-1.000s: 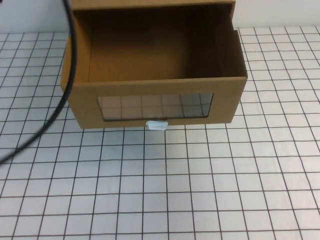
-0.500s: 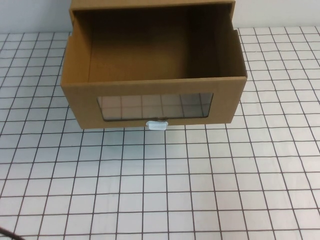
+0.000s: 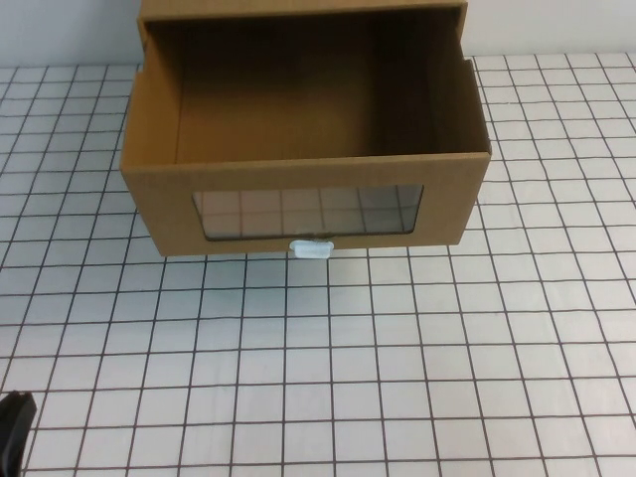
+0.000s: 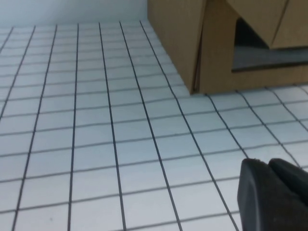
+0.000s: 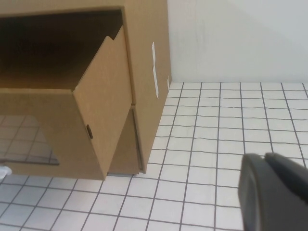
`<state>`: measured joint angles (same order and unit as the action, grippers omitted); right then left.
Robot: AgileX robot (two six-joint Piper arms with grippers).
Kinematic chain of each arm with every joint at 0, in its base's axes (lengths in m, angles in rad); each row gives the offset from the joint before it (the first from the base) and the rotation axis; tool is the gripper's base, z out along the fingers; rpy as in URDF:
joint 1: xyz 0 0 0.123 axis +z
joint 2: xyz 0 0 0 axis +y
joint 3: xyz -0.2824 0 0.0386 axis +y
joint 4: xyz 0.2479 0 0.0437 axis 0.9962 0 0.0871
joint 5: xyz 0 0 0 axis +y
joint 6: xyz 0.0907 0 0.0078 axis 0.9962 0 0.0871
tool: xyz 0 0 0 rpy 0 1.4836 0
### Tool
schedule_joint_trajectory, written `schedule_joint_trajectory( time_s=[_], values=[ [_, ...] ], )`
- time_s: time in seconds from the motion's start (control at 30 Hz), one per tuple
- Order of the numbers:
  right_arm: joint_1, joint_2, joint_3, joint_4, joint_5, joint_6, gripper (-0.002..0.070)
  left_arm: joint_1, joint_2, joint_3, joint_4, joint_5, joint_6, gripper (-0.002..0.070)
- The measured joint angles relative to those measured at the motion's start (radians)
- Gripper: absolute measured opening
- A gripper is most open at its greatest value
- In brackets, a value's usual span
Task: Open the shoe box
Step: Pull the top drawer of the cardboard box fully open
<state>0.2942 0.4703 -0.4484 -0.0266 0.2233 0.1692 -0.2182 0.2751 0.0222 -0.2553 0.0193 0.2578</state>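
The shoe box (image 3: 452, 60) is located at the far middle of the gridded table (image 3: 397, 378). Its drawer (image 3: 159, 204) is drawn out toward the robot, and the bare interior is exposed. A clear window (image 3: 308, 211) is set in the drawer front, and a white pull tab (image 3: 311, 247) is fitted at its lower edge. The left gripper (image 3: 14, 437) is positioned over the near left corner, well apart from the box, with jaws pressed together and nothing held. The right gripper (image 5: 264, 163) is seen beside the box's right side, likewise pressed together and empty.
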Motion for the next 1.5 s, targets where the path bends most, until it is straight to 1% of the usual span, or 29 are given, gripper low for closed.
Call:
schedule_joint_trajectory(
  time_s=[0.27, 1.13, 1.2, 1.27, 1.4, 1.5],
  values=[
    [-0.005, -0.001, 0.0, 0.0, 0.0, -0.002, -0.0013, 0.0, -0.001, 0.005, 0.0, 0.05, -0.001, -0.0002],
    [-0.01, -0.003, 0.006, -0.005, 0.0, -0.004, -0.0013, 0.0, -0.001, 0.005, 0.0, 0.054, -0.001, -0.0002],
    [-0.037, -0.019, 0.029, -0.026, -0.018, -0.005, -0.0013, 0.0, -0.001, 0.005, 0.0, 0.054, -0.001, -0.0002],
    [-0.095, -0.054, 0.084, -0.04, -0.062, -0.005, -0.0013, 0.0, -0.001, 0.005, 0.0, 0.054, -0.001, -0.0002],
    [-0.211, -0.152, 0.267, -0.04, -0.183, -0.005, -0.0013, 0.0, -0.001, 0.005, 0.0, 0.054, -0.001, -0.0002],
    [-0.257, -0.252, 0.425, -0.04, -0.28, -0.005, -0.0013, 0.0, -0.001, 0.005, 0.0, 0.056, -0.002, -0.0002]
  ],
)
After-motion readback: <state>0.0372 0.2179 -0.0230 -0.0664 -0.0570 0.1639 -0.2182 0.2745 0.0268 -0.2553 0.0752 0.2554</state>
